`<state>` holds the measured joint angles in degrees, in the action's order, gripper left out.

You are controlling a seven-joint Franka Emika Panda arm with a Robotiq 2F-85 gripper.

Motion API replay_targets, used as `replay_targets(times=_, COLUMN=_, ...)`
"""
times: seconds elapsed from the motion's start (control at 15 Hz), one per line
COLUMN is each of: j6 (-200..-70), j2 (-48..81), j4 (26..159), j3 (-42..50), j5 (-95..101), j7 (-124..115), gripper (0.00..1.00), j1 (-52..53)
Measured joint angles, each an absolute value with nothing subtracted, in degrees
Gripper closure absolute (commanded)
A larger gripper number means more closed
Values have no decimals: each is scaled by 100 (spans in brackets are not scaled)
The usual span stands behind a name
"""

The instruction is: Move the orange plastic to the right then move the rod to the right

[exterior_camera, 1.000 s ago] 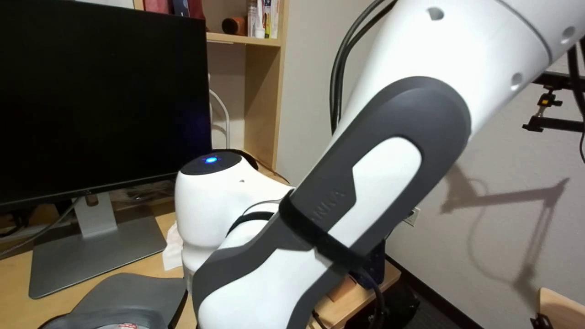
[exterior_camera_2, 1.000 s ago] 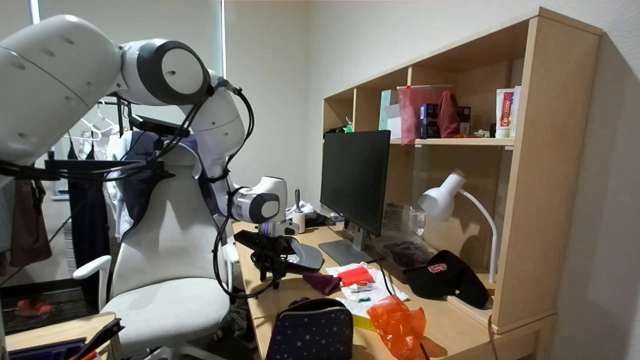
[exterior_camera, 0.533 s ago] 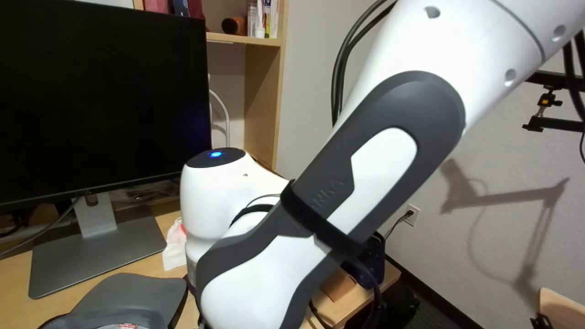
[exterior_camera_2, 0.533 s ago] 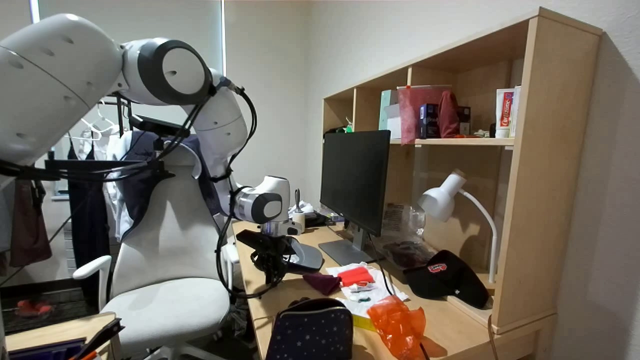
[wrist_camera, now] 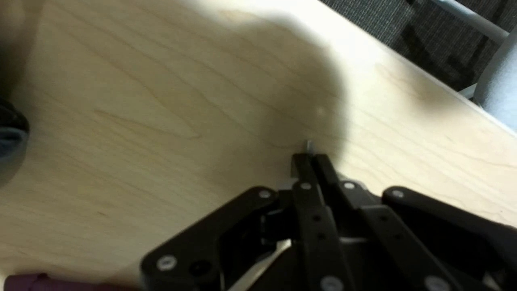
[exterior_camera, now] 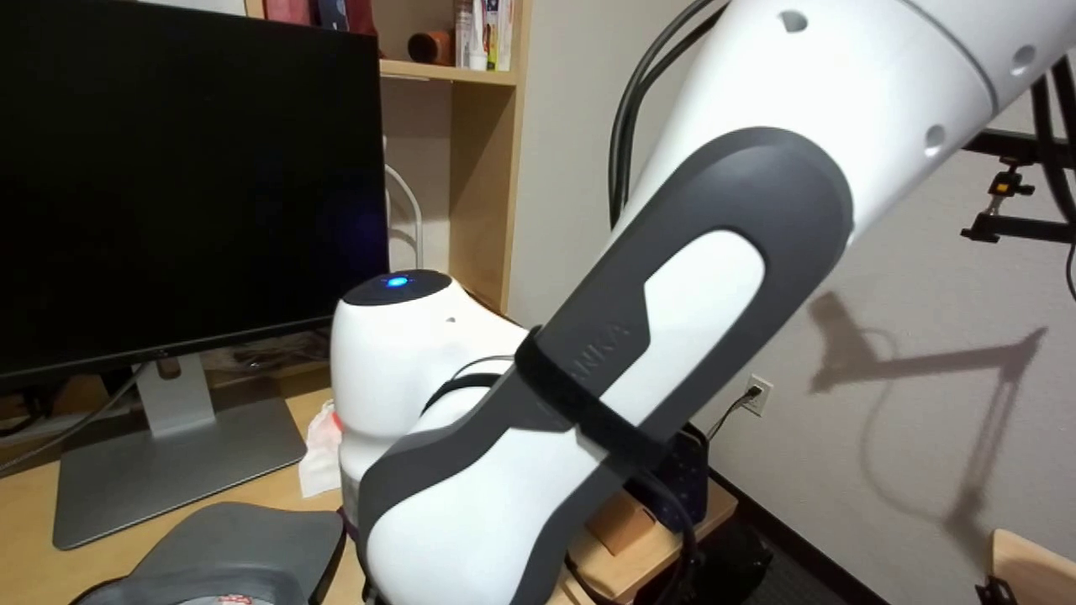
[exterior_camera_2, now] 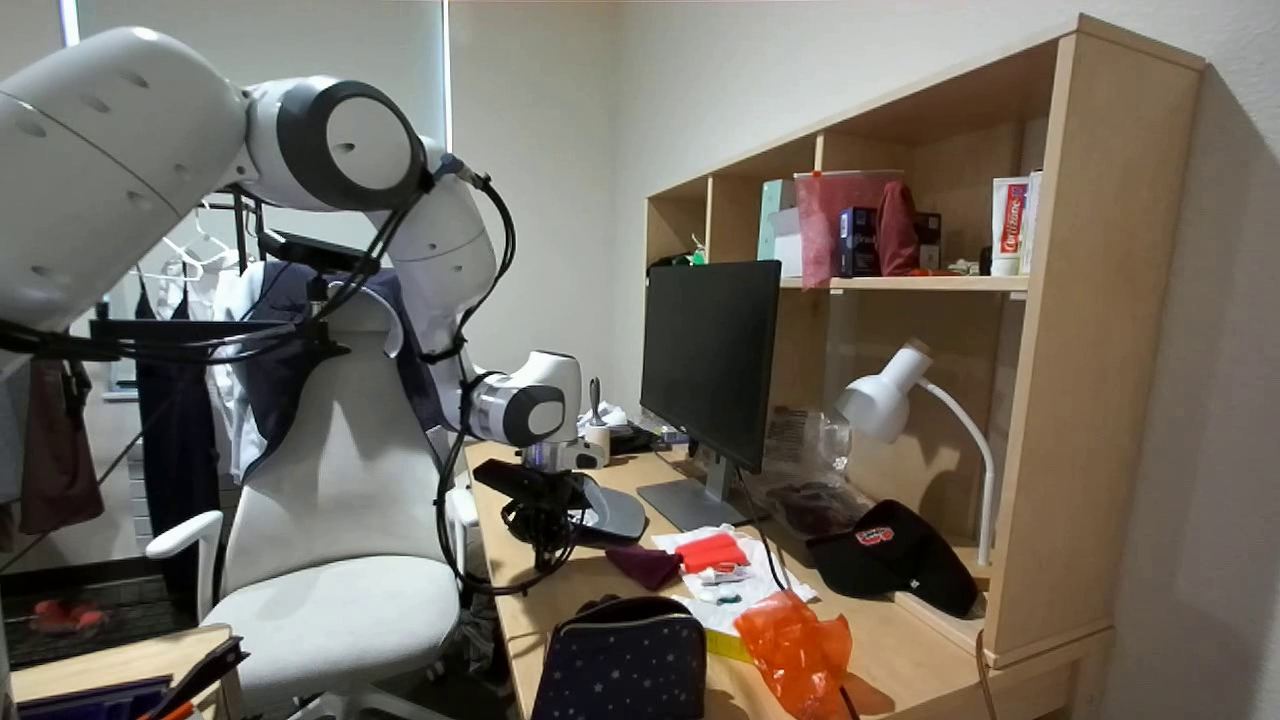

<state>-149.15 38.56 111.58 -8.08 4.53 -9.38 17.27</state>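
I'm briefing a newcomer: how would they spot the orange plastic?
In an exterior view, find the desk bearing the black monitor. At the end nearest that camera, right of the starry pouch, lies the orange plastic: crumpled and glossy, unlike the flatter red item behind.

1. Wrist view: desk (wrist_camera: 169, 153) glares at one o'clock, beyond a soft shadow; gripper (wrist_camera: 310, 156) blurred.
2. In an exterior view, arm (exterior_camera: 706, 294) bleached at two o'clock, wall (exterior_camera: 916, 294) shadowed near three.
3. In an exterior view, shade beside shelf (exterior_camera_2: 1115, 360), three o'clock.

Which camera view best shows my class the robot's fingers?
The wrist view: the fingers appear large, uncovered to the tips. The exterior views show less: small dark fingers, or none discernible past the arm.
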Motion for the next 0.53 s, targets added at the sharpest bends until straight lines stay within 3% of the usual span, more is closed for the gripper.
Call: replay_targets(times=0.53, j6=-15357, j2=3486, j4=11496, j3=-667, j5=452, j7=-1044, gripper=92, j1=1736)
